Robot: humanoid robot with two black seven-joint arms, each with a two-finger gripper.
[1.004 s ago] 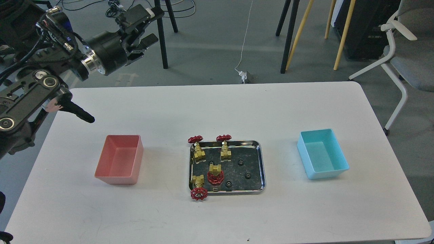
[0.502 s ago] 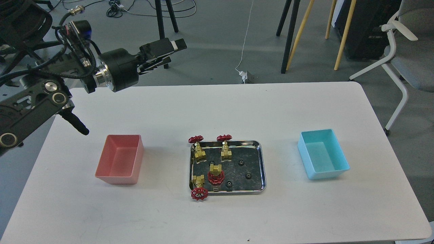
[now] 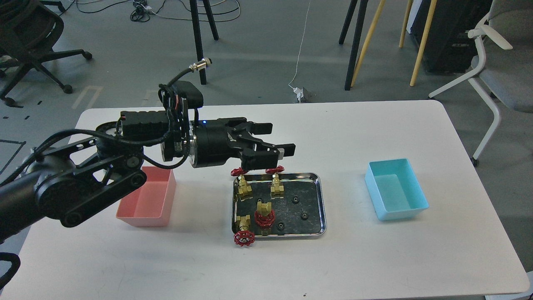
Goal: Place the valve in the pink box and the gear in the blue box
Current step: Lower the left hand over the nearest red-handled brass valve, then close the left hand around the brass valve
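Our left gripper (image 3: pixel 278 139) hovers with its jaws parted and nothing between them, above the rear edge of the steel tray (image 3: pixel 321 200). All four valves (image 3: pixel 264 213) and the gears (image 3: pixel 304 215) lie in that tray (one handwheel overhangs its front rim). The pink box (image 3: pixel 164 208) sits left, the blue box (image 3: pixel 377 204) right.

My left gripper (image 3: pixel 277 139) hangs with fingers spread at the steel tray's (image 3: pixel 320 196) twelve o'clock edge, high above two upright valves (image 3: pixel 243 183) whose red handwheels block a straight descent there. Two more valves crowd the tray's seven o'clock corner. The tray's three o'clock half holds only tiny gears (image 3: pixel 304 215), leaving room. My arm covers the pink box's (image 3: pixel 160 208) twelve o'clock rim. The blue box (image 3: pixel 397 189) stands unobstructed.
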